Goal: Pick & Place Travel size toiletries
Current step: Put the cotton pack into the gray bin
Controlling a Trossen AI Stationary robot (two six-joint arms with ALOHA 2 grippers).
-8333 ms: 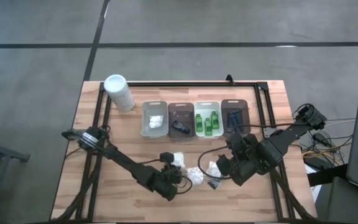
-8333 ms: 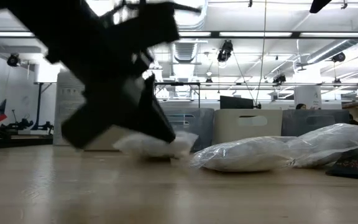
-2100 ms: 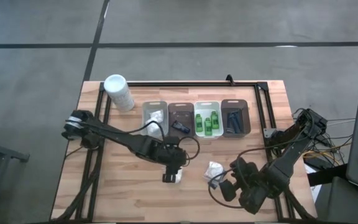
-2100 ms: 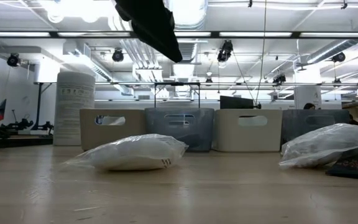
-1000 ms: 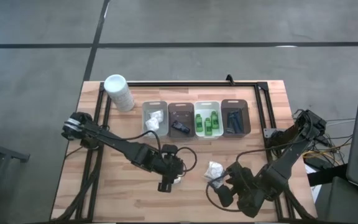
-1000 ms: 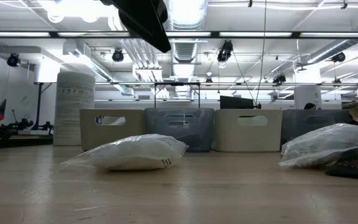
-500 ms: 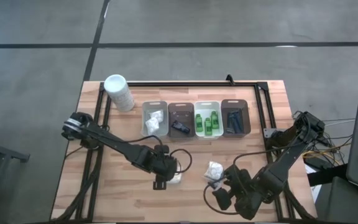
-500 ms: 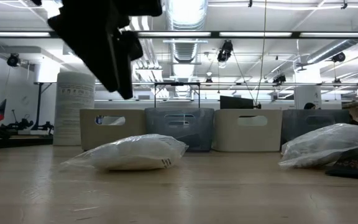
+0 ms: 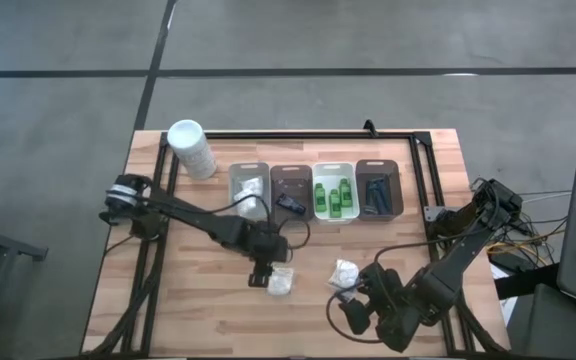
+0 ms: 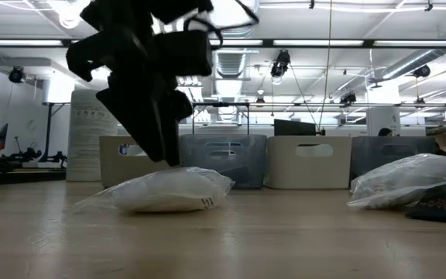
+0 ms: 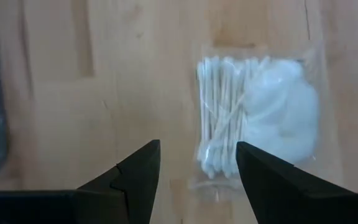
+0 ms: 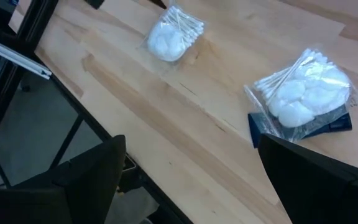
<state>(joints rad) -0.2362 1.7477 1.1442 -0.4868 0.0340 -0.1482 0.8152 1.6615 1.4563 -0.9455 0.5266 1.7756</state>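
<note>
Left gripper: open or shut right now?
Open: the left gripper has its fingers spread, empty, beside the cotton packet on the table.

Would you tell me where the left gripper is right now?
In the high view, the left gripper hangs open mid-table, just left of a clear packet, before the trays.

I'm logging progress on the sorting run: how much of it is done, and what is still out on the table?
Done: the four trays already hold toiletries, including green bottles. In hand: nothing yet; the left gripper hovers open over a packet of puffs. Left: that packet and another lying on a flat black piece before the open right gripper.
</note>
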